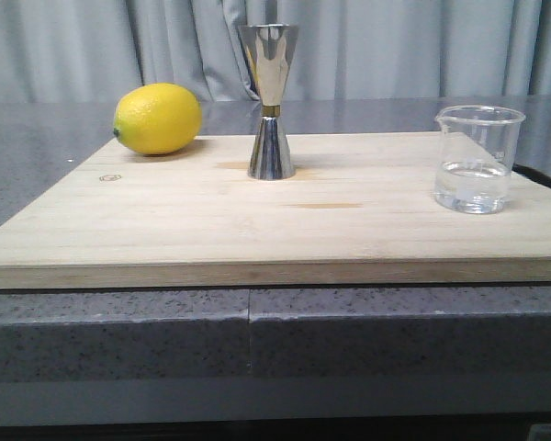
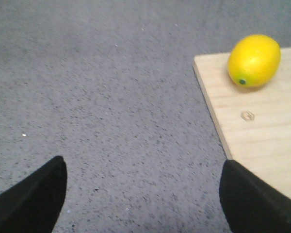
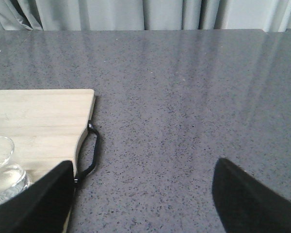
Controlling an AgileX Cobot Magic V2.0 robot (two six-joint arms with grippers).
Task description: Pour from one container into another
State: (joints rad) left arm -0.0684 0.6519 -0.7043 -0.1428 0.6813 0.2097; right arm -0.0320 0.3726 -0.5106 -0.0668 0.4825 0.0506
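A clear glass beaker with some clear liquid stands on the right of the wooden board; part of the beaker also shows in the right wrist view. The steel jigger stands upright at the board's middle back. Neither arm appears in the front view. My left gripper is open over grey counter, left of the board's edge. My right gripper is open over grey counter to the right of the board, with the beaker just beyond one fingertip. Nothing is between either pair of fingers.
A yellow lemon lies at the board's back left, and the lemon shows in the left wrist view too. A black handle sticks out from the board's right edge. Grey speckled counter surrounds the board; curtains hang behind.
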